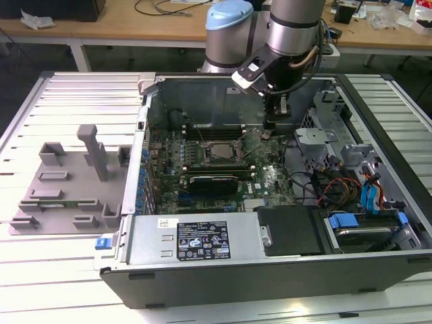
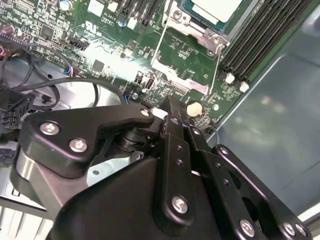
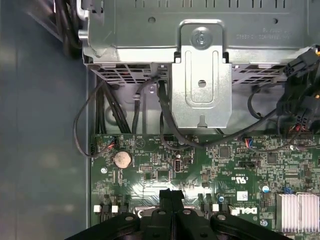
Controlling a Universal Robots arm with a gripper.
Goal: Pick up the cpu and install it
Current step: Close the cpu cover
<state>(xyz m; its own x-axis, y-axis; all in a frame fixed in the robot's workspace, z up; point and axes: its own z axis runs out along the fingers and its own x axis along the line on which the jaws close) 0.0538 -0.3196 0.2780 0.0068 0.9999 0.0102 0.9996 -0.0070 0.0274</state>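
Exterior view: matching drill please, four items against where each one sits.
Items:
1. cpu
2. tool
3. grey fixture tray
4. blue-handled drive

Places:
A. outside the case, on the exterior view's left
B. seated in the socket
C. case corner on the exterior view's right
D. over the board, on the exterior view's right of the socket

Pairs: 1-B, 2-D, 3-A, 4-C

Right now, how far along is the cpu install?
Done: the cpu lies in the socket frame on the motherboard, silver top up. In hand: nothing. The tool is shut and empty, low over the board beside the coin cell. Left: the socket's wire lever looks unlatched and swung away from the chip, so clamping seems not yet done, though I can't be sure.
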